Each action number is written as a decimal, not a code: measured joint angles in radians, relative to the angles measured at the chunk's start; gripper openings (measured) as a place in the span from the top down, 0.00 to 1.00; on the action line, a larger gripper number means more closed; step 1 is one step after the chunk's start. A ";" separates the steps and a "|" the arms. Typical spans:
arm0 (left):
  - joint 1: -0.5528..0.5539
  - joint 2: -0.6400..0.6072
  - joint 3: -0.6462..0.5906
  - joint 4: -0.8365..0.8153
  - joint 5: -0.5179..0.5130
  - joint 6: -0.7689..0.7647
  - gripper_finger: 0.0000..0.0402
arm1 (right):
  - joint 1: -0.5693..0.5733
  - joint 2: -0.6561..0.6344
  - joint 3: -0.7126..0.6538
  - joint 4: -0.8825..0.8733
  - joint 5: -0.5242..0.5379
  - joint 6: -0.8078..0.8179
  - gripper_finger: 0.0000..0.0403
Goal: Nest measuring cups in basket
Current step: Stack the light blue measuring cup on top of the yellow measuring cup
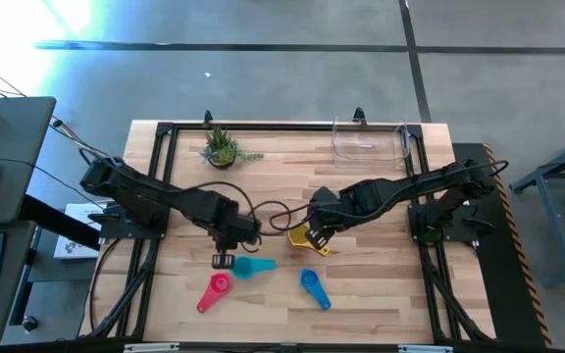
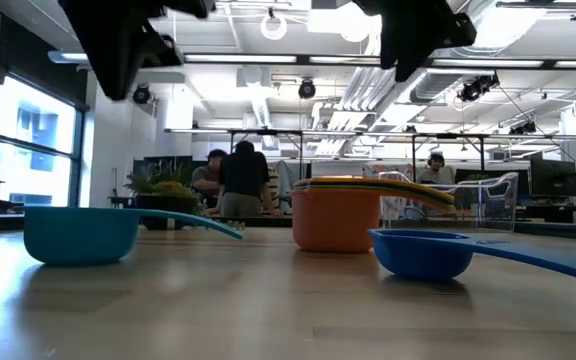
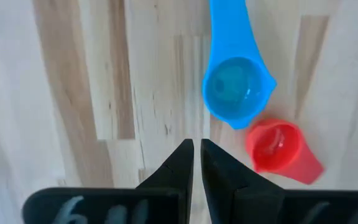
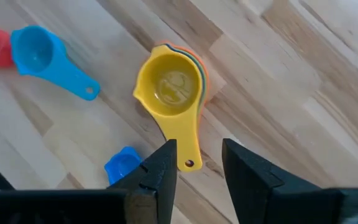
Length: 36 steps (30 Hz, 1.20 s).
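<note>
Yellow plastic tops the nested stack near the middle of the table, its flat handle reaching toward my right gripper, whose fingers stand apart on either side of that handle's tip, above it and holding nothing as far as I can see. Orange and green rims peek out under the yellow cup. My left gripper hangs over bare wood beside the teal cup with its fingers nearly together and nothing between them. A pink cup and a blue cup lie loose on the near side of the table, each apart from the stack. Well away at the far right corner sits the clear basket, with no cup that I can make out in it. I judge these scoops light, stiff and slick, apt to skate on the wood if nudged, so I would pinch a handle across its flat faces near the bowl and lift straight up.
</note>
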 joint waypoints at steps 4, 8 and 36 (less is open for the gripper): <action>-0.018 -0.096 0.000 -0.010 -0.007 -0.096 0.95 | -0.006 0.000 0.000 0.087 0.000 -0.084 0.65; -0.040 -0.206 0.000 -0.013 -0.016 -0.192 0.95 | -0.011 0.000 0.000 0.260 -0.001 -0.219 0.60; -0.135 -0.674 0.000 0.019 -0.300 -0.391 0.95 | -0.106 0.042 0.003 1.304 0.000 -0.661 0.59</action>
